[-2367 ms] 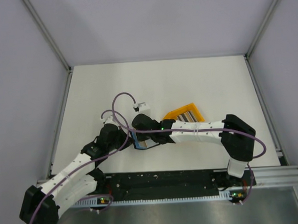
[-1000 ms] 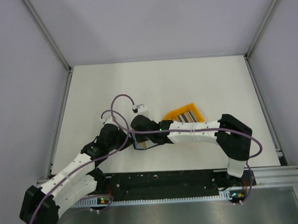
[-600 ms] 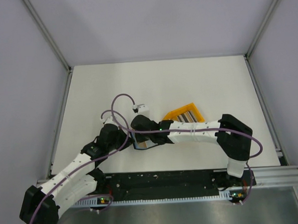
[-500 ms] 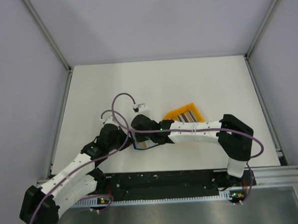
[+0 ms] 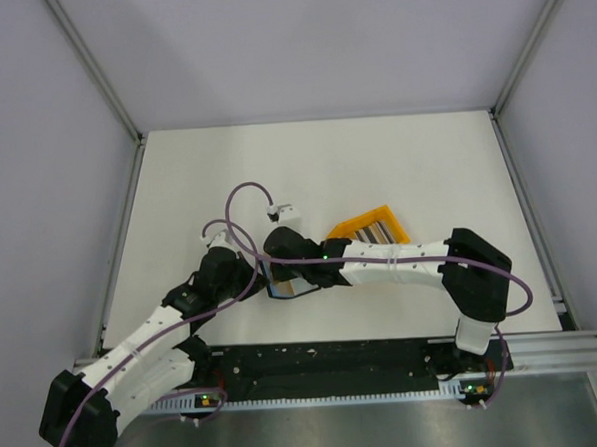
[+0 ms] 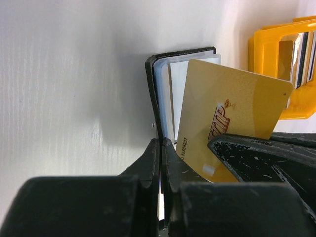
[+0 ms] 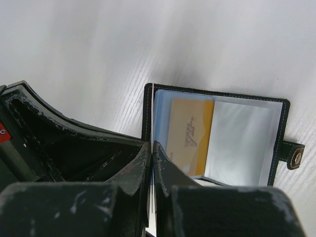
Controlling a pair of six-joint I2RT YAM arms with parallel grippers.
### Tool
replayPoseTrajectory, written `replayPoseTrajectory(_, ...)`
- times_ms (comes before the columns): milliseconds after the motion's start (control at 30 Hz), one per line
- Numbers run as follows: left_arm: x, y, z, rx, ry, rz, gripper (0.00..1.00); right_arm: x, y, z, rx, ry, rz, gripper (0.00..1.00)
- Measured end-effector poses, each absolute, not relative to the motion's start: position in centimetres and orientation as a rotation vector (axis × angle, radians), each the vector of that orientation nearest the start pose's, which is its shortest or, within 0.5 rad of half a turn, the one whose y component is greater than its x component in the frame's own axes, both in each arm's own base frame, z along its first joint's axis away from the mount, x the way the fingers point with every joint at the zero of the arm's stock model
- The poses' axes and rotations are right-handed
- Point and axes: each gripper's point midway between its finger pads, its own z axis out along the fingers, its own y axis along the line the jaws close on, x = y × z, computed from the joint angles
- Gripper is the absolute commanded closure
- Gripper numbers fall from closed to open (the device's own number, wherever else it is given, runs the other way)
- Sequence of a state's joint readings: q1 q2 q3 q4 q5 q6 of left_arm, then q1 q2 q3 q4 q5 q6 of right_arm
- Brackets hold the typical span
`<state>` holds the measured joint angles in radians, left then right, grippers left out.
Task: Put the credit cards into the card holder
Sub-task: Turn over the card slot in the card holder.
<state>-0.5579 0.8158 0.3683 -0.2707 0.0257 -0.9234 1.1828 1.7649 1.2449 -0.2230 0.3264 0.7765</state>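
Holder [image 7: 242, 138] is held open above the table [image 5: 375, 159], right between the two claws. Left claw [image 6: 160, 163] is clamped on a thin sleeve at its edge. Right claw [image 7: 152, 163] is pinching a gold card [image 6: 232, 108], tilted over the open pockets. The other cards [image 6: 301, 54] sit in the orange bin [image 6: 266, 54] just beside.

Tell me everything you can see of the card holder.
The card holder is held open above the white table beside the orange bin: black stitched cover that looks like leather, clear bluish sleeves, a snap tab. A gold card lies against one sleeve. The left gripper seems to pinch one edge; the right gripper, shut, holds another gold card over the sleeves.
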Motion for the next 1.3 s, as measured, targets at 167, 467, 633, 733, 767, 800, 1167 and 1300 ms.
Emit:
replayPoseTrajectory(167,19.8,-16.8,7.2,-0.433,2.382,-0.768,1.0,20.6,43.2,11.2,-0.307,2.338,0.651,1.0)
replayPoseTrajectory(467,19.8,-16.8,7.2,-0.438,2.382,-0.77,1.0,20.6,43.1,10.6,-0.304,2.353,0.642,1.0)
replayPoseTrajectory(633,19.8,-16.8,7.2,-0.439,2.381,-0.77,1.0,20.9,43.0,10.6,-0.294,2.35,0.634,1.0)
replayPoseTrajectory(733,19.8,-16.8,7.2,-0.439,2.382,-0.77,1.0,21.0,42.9,10.6,-0.29,2.348,0.627,1.0)
replayPoseTrajectory(767,19.8,-16.8,7.2,-0.439,2.382,-0.77,1.0,21.0,42.8,10.5,-0.289,2.347,0.624,1.0)
replayPoseTrajectory(800,19.8,-16.8,7.2,-0.439,2.382,-0.77,1.0,21.0,42.8,10.5,-0.289,2.348,0.62,1.0)
replayPoseTrajectory(1167,19.8,-16.8,7.2,-0.439,2.381,-0.769,1.0,21.4,41.4,9.8,-0.287,2.357,0.526,1.0)
replayPoseTrajectory(1300,19.8,-16.8,7.2,-0.439,2.381,-0.768,1.0,21.5,41.2,9.8,-0.288,2.354,0.514,1.0)
